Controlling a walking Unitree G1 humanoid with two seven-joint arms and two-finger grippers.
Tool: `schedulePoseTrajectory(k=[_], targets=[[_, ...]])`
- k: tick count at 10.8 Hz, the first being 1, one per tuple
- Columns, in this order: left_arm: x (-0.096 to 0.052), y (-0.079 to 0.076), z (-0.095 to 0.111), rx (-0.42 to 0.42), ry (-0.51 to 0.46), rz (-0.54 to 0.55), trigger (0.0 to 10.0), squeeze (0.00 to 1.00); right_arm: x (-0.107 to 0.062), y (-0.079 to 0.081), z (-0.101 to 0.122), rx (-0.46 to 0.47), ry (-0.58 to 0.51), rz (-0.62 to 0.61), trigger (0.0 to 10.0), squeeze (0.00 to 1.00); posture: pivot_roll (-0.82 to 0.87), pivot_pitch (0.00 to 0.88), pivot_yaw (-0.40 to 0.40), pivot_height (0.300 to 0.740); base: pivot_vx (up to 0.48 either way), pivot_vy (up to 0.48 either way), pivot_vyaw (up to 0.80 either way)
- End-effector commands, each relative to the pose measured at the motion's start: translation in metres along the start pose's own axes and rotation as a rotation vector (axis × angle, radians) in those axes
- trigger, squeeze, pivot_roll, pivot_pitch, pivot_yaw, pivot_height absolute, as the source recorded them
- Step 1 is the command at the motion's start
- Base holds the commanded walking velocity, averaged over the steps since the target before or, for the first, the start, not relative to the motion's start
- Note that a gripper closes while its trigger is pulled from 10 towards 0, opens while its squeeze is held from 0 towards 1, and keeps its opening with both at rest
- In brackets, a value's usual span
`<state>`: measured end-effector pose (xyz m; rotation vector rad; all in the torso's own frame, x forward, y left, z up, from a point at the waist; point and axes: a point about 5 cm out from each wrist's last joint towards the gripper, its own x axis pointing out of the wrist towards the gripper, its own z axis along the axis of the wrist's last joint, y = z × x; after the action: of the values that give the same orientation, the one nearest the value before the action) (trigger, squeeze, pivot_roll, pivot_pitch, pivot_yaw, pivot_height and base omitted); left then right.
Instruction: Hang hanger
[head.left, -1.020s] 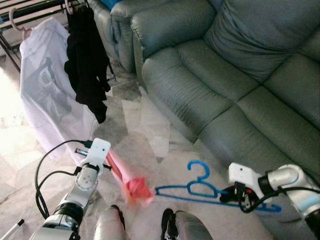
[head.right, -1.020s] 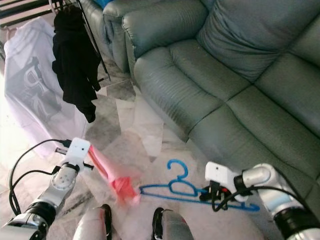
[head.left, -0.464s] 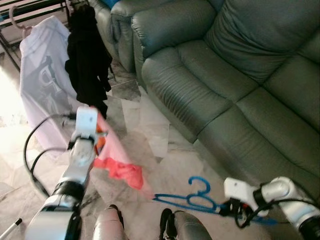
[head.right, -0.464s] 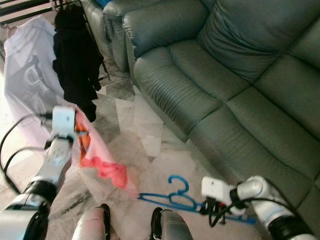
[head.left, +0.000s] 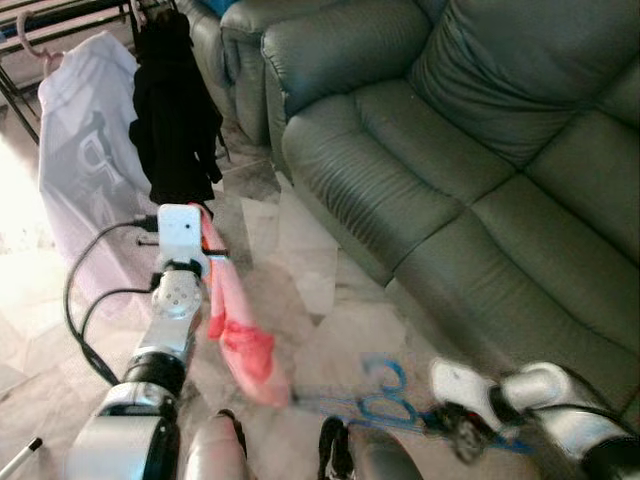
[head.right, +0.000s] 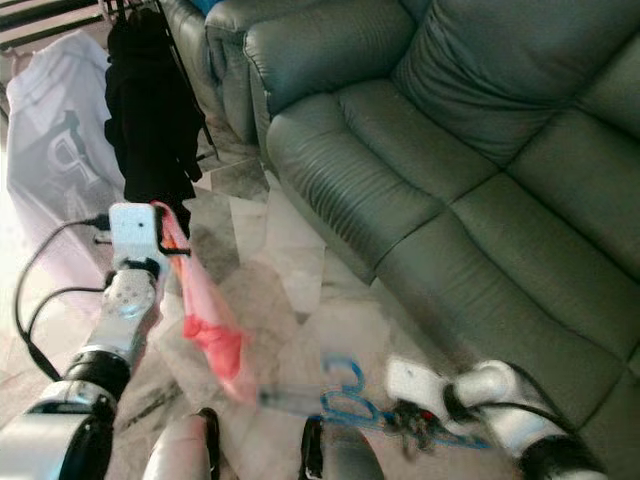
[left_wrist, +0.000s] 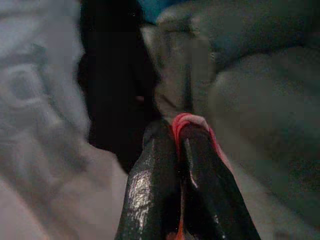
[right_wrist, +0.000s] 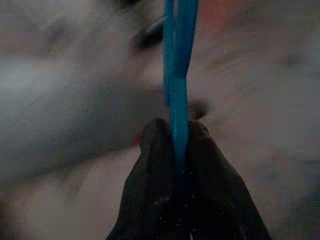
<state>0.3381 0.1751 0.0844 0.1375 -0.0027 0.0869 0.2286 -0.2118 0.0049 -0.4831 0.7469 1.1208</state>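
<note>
A blue plastic hanger (head.left: 385, 398) hangs low above the marble floor at my right, blurred with motion. My right gripper (right_wrist: 176, 142) is shut on its bar. A pink-red garment (head.left: 238, 330) dangles from my left gripper (left_wrist: 179, 132), which is shut on the cloth and raised at my left, near the clothes rack. On that rack hang a white T-shirt (head.left: 85, 150) and a black garment (head.left: 178, 125).
A large grey-green leather sofa (head.left: 450, 130) fills the right and back. The rack's dark bars (head.left: 60, 20) cross the top left corner. My own legs (head.left: 215, 455) stand at the bottom. A black cable (head.left: 85, 320) loops beside my left arm.
The left gripper has turned a little, so the pink garment now hangs straighter. The right gripper and hanger have moved, now blurred and lower in view.
</note>
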Motion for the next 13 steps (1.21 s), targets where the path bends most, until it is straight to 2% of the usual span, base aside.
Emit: schedulePoseTrajectory(k=[1, 2, 3, 4, 5, 6, 7, 8, 10, 12, 13], targets=[[-0.004, -0.013, 0.001, 0.019, -0.019, -0.074, 10.0, 0.0, -0.004, -0.023, 0.025, 0.241, -0.236, -0.145, 10.0, 0.0, -0.05, 0.161, -0.1, 0.74, 0.0, 0.0, 0.0], [-0.006, -0.02, 0.0, 0.018, -0.021, -0.112, 10.0, 0.0, -0.004, -0.028, 0.042, 0.325, -0.375, -0.18, 10.0, 0.0, -0.05, 0.161, -0.1, 0.74, 0.0, 0.0, 0.0], [-0.006, -0.023, 0.004, 0.032, -0.039, -0.124, 10.0, 0.0, 0.001, -0.043, 0.046, 0.458, -0.417, -0.369, 10.0, 0.0, -0.04, 0.161, -0.097, 0.74, 0.0, 0.0, 0.0], [-0.004, -0.02, 0.004, 0.027, -0.034, -0.117, 10.0, 0.0, 0.01, -0.038, 0.045, 0.56, -0.43, -0.34, 10.0, 0.0, -0.04, 0.163, -0.092, 0.74, 0.0, 0.0, 0.0], [-0.003, -0.017, 0.005, 0.023, -0.032, -0.11, 10.0, 0.0, 0.018, -0.014, 0.041, 0.409, -0.329, -0.137, 10.0, 0.0, -0.04, 0.164, -0.089, 0.74, 0.0, 0.0, 0.0], [-0.001, -0.012, 0.006, 0.021, -0.03, -0.097, 10.0, 0.0, 0.019, 0.01, 0.019, 0.251, -0.135, 0.012, 10.0, 0.0, -0.04, 0.163, -0.087, 0.74, 0.0, 0.0, 0.0], [0.0, -0.01, 0.007, 0.023, -0.03, -0.083, 10.0, 0.0, 0.012, 0.02, 0.005, 0.158, -0.037, 0.107, 10.0, 0.0, -0.04, 0.162, -0.087, 0.74, 0.0, 0.0, 0.0], [0.0, -0.009, 0.007, 0.026, -0.028, -0.07, 10.0, 0.0, -0.001, 0.022, -0.008, 0.101, 0.052, 0.17, 10.0, 0.0, -0.04, 0.162, -0.086, 0.74, 0.0, 0.0, 0.0], [0.0, -0.009, 0.006, 0.032, -0.024, -0.069, 10.0, 0.0, -0.021, 0.012, -0.025, 0.014, 0.205, 0.178, 10.0, 0.0, -0.04, 0.161, -0.085, 0.74, 0.0, 0.0, 0.0], [0.001, -0.007, 0.006, 0.041, -0.023, -0.05, 10.0, 0.0, -0.025, 0.003, -0.016, 0.022, 0.183, 0.139, 10.0, 0.0, -0.04, 0.159, -0.085, 0.74, 0.0, 0.0, 0.0], [0.002, -0.005, 0.007, 0.035, -0.026, -0.027, 10.0, 0.0, -0.024, 0.002, -0.012, -0.065, 0.155, 0.139, 10.0, 0.0, -0.04, 0.159, -0.085, 0.74, 0.0, 0.0, 0.0]])
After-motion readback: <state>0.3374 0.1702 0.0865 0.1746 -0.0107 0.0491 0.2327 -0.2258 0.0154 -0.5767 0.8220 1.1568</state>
